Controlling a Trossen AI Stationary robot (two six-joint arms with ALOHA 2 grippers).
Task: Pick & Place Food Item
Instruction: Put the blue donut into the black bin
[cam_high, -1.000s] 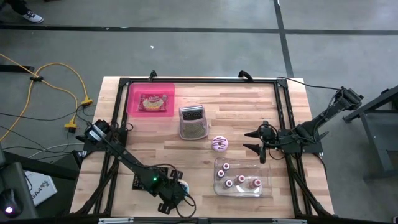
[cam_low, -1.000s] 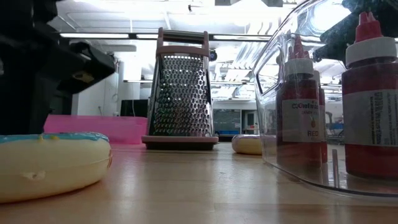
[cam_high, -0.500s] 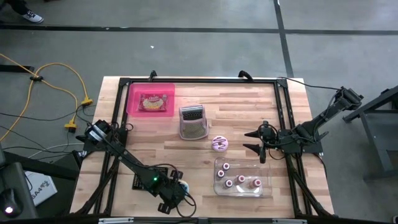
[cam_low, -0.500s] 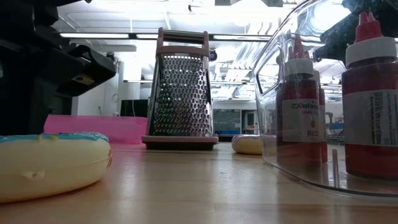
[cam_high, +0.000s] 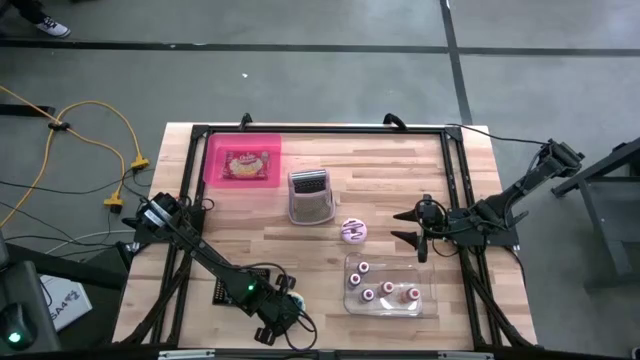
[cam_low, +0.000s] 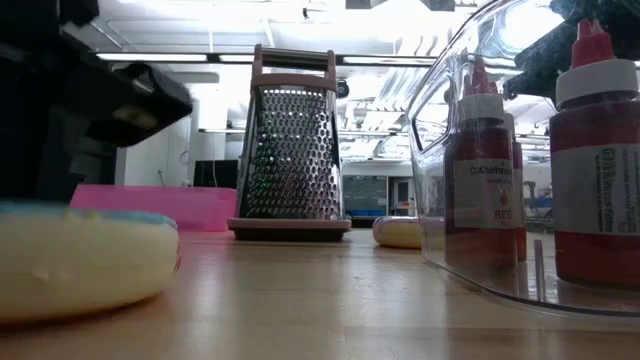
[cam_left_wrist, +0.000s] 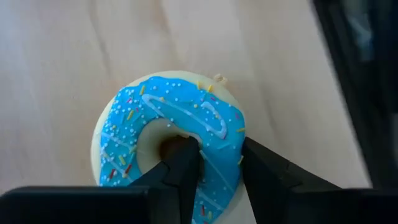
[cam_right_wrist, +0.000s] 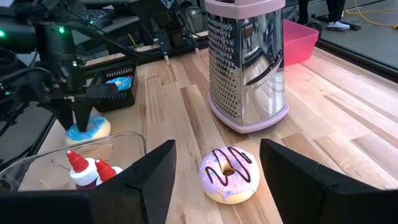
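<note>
Blue-iced donut (cam_left_wrist: 171, 143): lay near the desk's (cam_high: 400, 165) front edge. Left hand (cam_left_wrist: 217, 165) pinched its ring, one finger through the hole. Advice: seat grip firmly, lift straight. Right hand (cam_high: 408, 226) waited apart.

Blue-iced doughnut (cam_left_wrist: 174, 140) with white drizzle and sprinkles, flat on the wooden table's near edge, ring pinched between hole and outer rim. Pink-iced doughnut (cam_right_wrist: 228, 173), dark drizzle, flat mid-table beside, seemingly not touching, the grater.
</note>
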